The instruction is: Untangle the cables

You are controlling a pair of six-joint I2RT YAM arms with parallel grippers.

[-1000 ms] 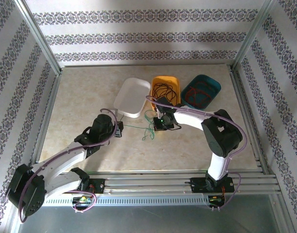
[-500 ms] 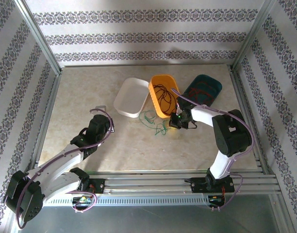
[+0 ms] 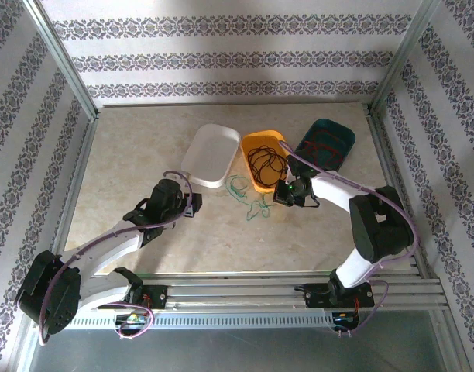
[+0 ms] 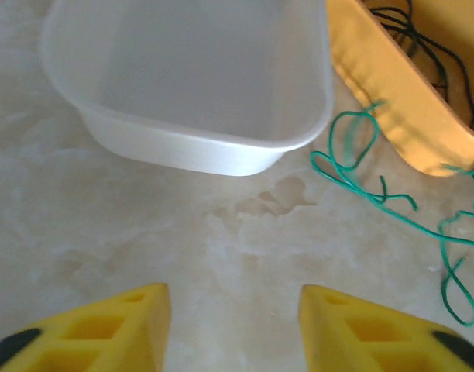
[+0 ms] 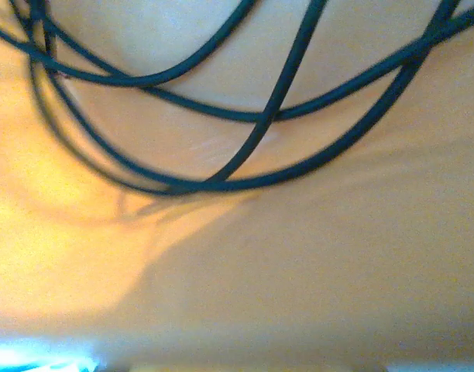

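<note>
Overhead view of a beige marble-look table (image 3: 136, 155) with two robot arms reaching in from the near edge. Three shallow trays sit in a row at the centre back: a white tray (image 3: 210, 151), empty; an orange tray (image 3: 249, 166) holding a coiled black cable (image 3: 264, 159); and a teal tray (image 3: 346, 137) holding a red cable (image 3: 318, 147). This looks like sorting by colour, one cable per tray, with the white tray probably meant for the last one. That last one, a thin green cable (image 4: 361, 191), lies in loose loops on the bare table, just in front of the gap between the white and orange trays, one loop touching the orange tray's outer wall. The left gripper (image 3: 192, 206) hangs low over the table, near the white tray's front corner and to the left of the green cable; its wrist camera shows its yellow fingertips (image 4: 148, 306) spread apart with nothing between them, seemingly readied to pick up the green cable. The right gripper (image 3: 287, 194) sits at the near right corner of the orange tray, jaws closed; its wrist camera looks closely at black cable loops on the tray's orange floor, and whether it pinches any strand cannot be told.
</note>
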